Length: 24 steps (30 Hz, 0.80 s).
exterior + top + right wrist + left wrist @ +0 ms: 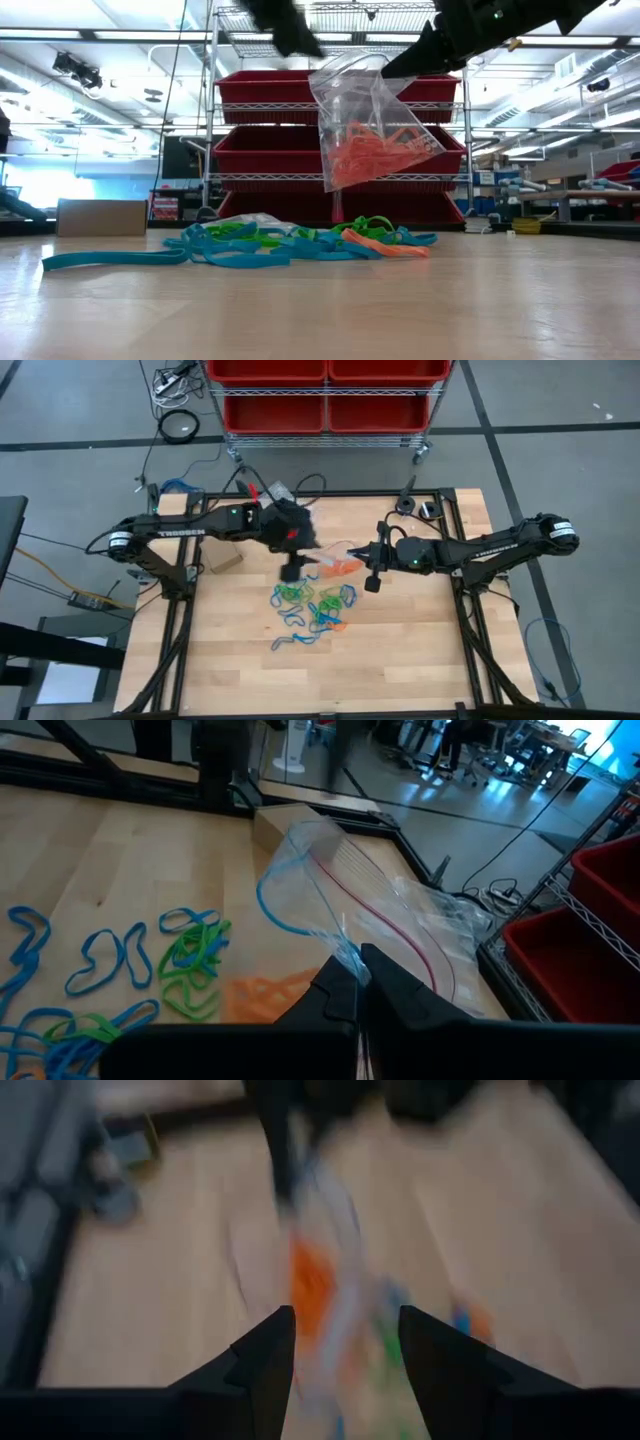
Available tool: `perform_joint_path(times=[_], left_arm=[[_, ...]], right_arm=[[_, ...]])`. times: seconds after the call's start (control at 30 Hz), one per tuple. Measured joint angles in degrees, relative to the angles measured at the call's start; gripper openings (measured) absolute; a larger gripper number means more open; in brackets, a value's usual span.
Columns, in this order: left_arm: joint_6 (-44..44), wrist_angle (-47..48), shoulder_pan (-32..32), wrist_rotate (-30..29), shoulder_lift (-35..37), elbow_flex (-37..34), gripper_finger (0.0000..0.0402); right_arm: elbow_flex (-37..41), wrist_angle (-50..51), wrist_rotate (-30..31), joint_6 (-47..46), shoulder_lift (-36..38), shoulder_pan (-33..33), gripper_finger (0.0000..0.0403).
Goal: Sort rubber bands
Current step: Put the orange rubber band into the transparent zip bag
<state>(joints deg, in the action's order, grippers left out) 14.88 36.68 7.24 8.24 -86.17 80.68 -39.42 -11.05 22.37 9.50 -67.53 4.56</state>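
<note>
The right gripper [352,982] pinched the bag [365,125] of orange bands aloft, the left gripper [345,1350] hovered spread beside it, and the rubber bands [315,605] lay tangled below, light, floppy, best nipped by one loop.

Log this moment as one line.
right gripper: shut on bag, lifted | left gripper: open beside bag | orange bands bagged | blue, green bands on table

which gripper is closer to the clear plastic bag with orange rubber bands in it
Right. The right gripper is shut on the edge of the clear plastic bag holding orange rubber bands, lifting it above the table. The left gripper is open, close beside the bag but not gripping it.
</note>
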Motion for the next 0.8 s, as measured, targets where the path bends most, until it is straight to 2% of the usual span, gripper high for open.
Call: perform_joint_path(times=[0.07, 0.17, 0.23, 0.3, 0.4, 0.63, 0.73, 0.8], left_arm=[[-0.1, 5.7, -1.0, 1.0, 1.3, 0.0, 0.0188], [-1.1, 12.1, -3.5, 8.4, 2.3, -1.4, 0.0186], [-2.1, 11.5, -6.2, 12.4, 2.4, -4.2, 0.0182], [-2.8, 8.0, -9.1, 13.3, 2.4, -8.1, 0.0178], [-3.7, -4.5, -12.9, 13.4, 2.0, -15.9, 0.0173], [-13.3, -48.1, -15.5, 12.7, -0.9, -36.3, 0.0170], [-19.5, -57.9, -13.4, 12.0, -5.7, -40.6, 0.0170], [-22.7, -62.6, -12.1, 14.1, -9.4, -41.7, 0.0170]], right_arm=[[0.0, 0.2, 0.0, 0.0, 0.0, 0.0, 0.0000], [0.0, 0.2, 0.0, -0.1, 0.0, 0.0, 0.0000], [0.0, 0.2, 0.0, -0.3, 0.0, 0.0, 0.0000], [0.0, 0.1, 0.0, -0.3, 0.0, 0.2, 0.0000], [0.0, -0.3, 0.0, -0.4, 0.0, 0.5, 0.0000], [0.0, -0.7, 0.0, -0.5, 0.0, 0.6, 0.0000], [0.0, -1.1, 0.0, -0.5, 0.0, 0.6, 0.0000], [0.0, -1.1, 0.0, -0.5, 0.0, 0.6, 0.0000]])
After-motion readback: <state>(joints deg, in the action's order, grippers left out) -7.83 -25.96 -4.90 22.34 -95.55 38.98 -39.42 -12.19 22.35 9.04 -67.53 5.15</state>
